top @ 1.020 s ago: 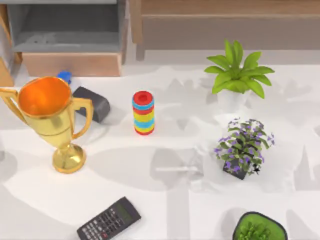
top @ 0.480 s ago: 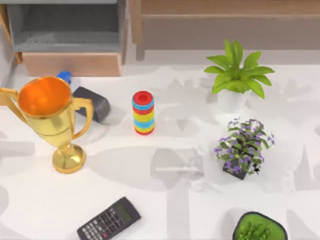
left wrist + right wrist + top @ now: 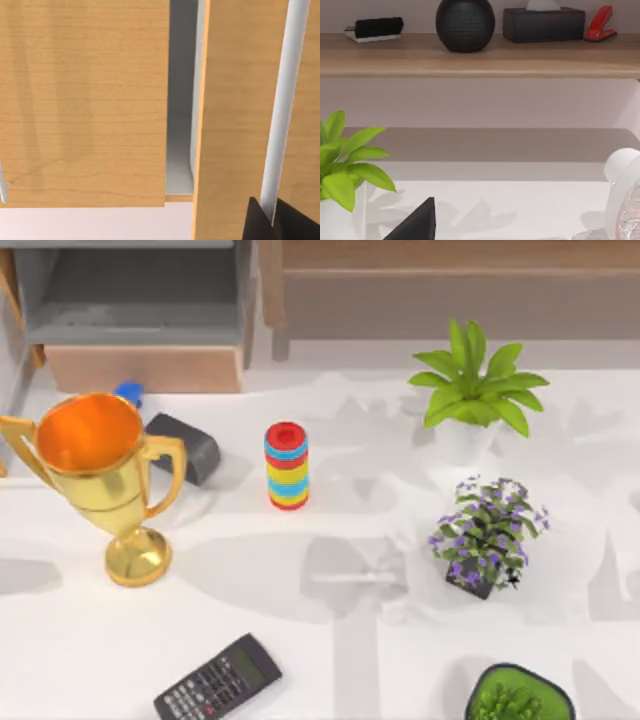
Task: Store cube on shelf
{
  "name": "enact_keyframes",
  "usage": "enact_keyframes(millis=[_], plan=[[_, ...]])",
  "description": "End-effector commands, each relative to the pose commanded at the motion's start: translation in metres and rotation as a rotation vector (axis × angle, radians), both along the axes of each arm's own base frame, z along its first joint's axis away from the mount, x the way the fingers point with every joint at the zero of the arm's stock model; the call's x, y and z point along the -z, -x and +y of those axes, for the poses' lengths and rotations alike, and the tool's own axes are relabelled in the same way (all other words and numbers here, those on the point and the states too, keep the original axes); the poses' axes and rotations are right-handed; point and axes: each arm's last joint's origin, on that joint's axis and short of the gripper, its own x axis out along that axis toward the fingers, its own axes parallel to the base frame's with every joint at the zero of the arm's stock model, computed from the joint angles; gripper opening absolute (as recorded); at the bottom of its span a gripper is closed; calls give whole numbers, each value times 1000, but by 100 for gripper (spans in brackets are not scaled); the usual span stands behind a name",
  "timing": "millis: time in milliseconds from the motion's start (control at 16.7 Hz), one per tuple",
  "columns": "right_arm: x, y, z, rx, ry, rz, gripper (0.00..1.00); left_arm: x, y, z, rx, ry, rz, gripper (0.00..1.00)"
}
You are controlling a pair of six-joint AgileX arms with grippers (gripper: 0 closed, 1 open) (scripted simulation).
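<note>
Facing the shelf [image 3: 480,55], the right gripper is seemingly poised for storing; neither gripper's jaw state can be told.

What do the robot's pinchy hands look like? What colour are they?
Not much of them shows. In the left wrist view, the left gripper appears as two dark, almost black pointed tips with flat, angular faces. In the right wrist view, the right gripper appears as one dark wedge with a sharp tip. No cables, stickers or markings are visible on either.
</note>
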Motion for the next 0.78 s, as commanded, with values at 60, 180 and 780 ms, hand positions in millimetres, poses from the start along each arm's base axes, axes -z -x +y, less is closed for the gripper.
enact_keyframes(millis=[60, 180, 780], plan=[[0, 0, 0, 0, 0, 0, 100, 1, 9, -1, 0, 3, 4, 0], [0, 0, 0, 0, 0, 0, 100, -2, 22, 0, 0, -6, -9, 0], [0, 0, 0, 0, 0, 0, 100, -3, 23, 1, 0, -8, -11, 45]])
